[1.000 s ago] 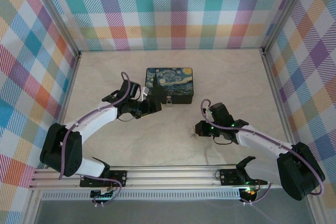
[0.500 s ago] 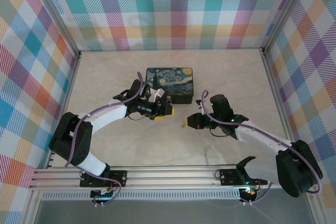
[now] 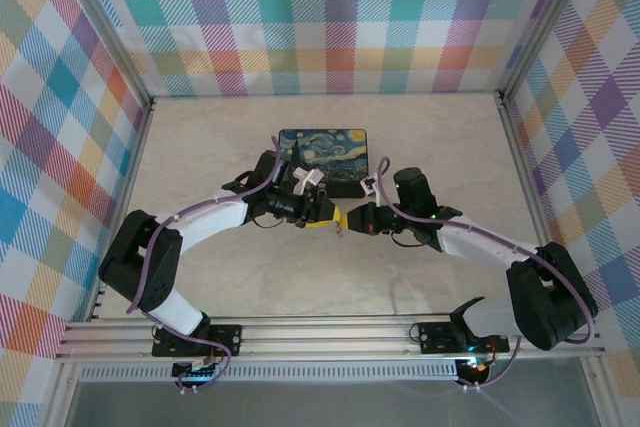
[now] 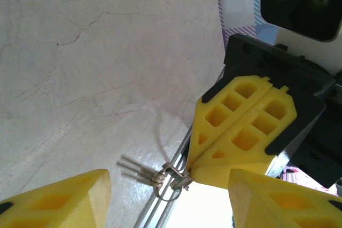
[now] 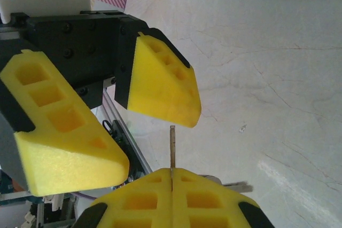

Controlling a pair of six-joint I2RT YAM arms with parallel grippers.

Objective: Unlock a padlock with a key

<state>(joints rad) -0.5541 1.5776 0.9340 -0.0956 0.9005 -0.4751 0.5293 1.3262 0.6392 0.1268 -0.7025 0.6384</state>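
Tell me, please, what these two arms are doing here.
The right gripper is shut on the key and holds it out above the table, in front of the tin box. The left gripper faces it with open fingers, close to the key's tip. It looks like a handover being set up.

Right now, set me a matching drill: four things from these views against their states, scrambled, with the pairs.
Things:
1. left gripper
2. right gripper
3. key
4. tin

States:
A. pinched, tip poking out
B. lying on the table beyond both grippers
C. jaws apart
D. jaws pressed together

Pairs: 1-C, 2-D, 3-A, 4-B
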